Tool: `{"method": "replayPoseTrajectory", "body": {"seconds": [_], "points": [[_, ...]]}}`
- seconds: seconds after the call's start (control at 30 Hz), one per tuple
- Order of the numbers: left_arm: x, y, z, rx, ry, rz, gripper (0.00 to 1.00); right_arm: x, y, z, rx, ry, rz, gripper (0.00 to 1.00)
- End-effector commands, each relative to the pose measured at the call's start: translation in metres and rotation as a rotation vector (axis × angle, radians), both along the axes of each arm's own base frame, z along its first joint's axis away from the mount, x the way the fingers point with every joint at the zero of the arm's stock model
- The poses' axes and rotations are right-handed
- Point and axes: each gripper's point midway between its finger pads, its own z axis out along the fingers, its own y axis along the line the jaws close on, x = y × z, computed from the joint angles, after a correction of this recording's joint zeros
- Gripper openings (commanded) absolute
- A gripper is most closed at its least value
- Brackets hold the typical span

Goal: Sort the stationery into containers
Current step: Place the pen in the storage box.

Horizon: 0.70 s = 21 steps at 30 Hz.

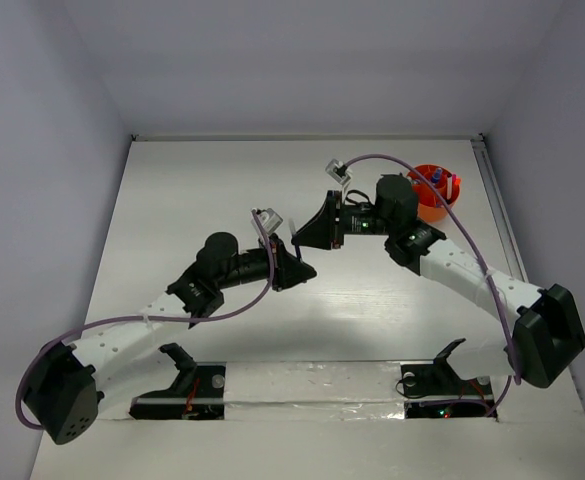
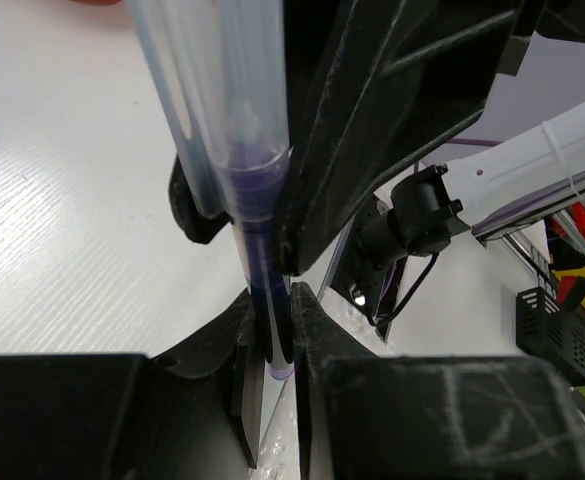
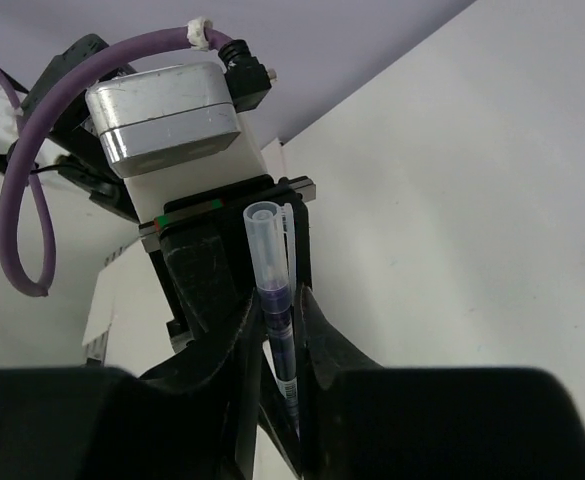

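A thin pen with a dark blue barrel and a clear cap [image 2: 234,130] hangs above the middle of the table between both grippers. In the left wrist view my left gripper [image 2: 277,330] is shut on the pen's lower end. My right gripper [image 3: 279,330] has its fingers pressed against the barrel of the same pen [image 3: 272,290], just below the cap. From above, the left gripper [image 1: 302,268] and right gripper [image 1: 307,235] meet tip to tip, and the pen is visible between them. The orange cup [image 1: 437,210] stands at the back right with small blue and red items inside.
Purple cables [image 1: 452,215] loop over both arms. The left wrist's silver camera box [image 3: 167,115] sits just beyond the right gripper's fingers. A metal rail [image 1: 497,210] runs along the table's right edge. Taped base plates [image 1: 312,385] lie along the near edge.
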Motion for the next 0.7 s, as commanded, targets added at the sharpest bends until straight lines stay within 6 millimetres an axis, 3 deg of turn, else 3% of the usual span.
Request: {"method": "replayPoseTrajectory", "body": {"seconds": [0.0,0.13,0.23,0.27,0.33,0.37,0.4,0.47,0.5,0.57,0.67], "points": [[-0.001,-0.005,0.022,-0.059,-0.068,-0.021,0.00,0.001,0.001,0.030,0.059,-0.078,0.005,0.17],[0.002,-0.005,0.024,-0.059,-0.073,-0.011,0.00,0.008,-0.001,0.029,0.055,-0.087,-0.047,0.00],[0.004,-0.002,0.024,-0.057,-0.080,0.012,0.21,0.021,-0.007,0.030,0.047,-0.106,-0.153,0.00],[0.006,-0.001,0.023,-0.053,-0.084,0.030,0.38,0.025,-0.010,0.031,0.044,-0.114,-0.186,0.00],[0.008,0.003,0.022,-0.049,-0.090,0.052,0.59,0.050,-0.029,0.030,0.036,-0.119,-0.335,0.00],[0.008,0.004,0.022,-0.047,-0.093,0.058,0.63,0.059,-0.037,0.029,0.036,-0.117,-0.386,0.00],[0.008,0.006,0.022,-0.046,-0.104,0.065,0.69,0.080,-0.055,0.030,0.038,-0.115,-0.494,0.00],[0.008,0.007,0.017,-0.031,-0.100,0.081,0.81,0.098,-0.079,0.030,0.035,-0.115,-0.608,0.00],[0.008,0.009,0.016,-0.028,-0.108,0.090,0.84,0.117,-0.103,0.027,0.032,-0.103,-0.709,0.00],[0.011,0.011,0.015,-0.030,-0.113,0.110,0.90,0.132,-0.129,0.027,0.039,-0.101,-0.806,0.00],[0.007,0.013,0.015,-0.046,-0.127,0.114,0.94,0.163,-0.186,0.022,0.012,-0.104,-1.039,0.00]]}}
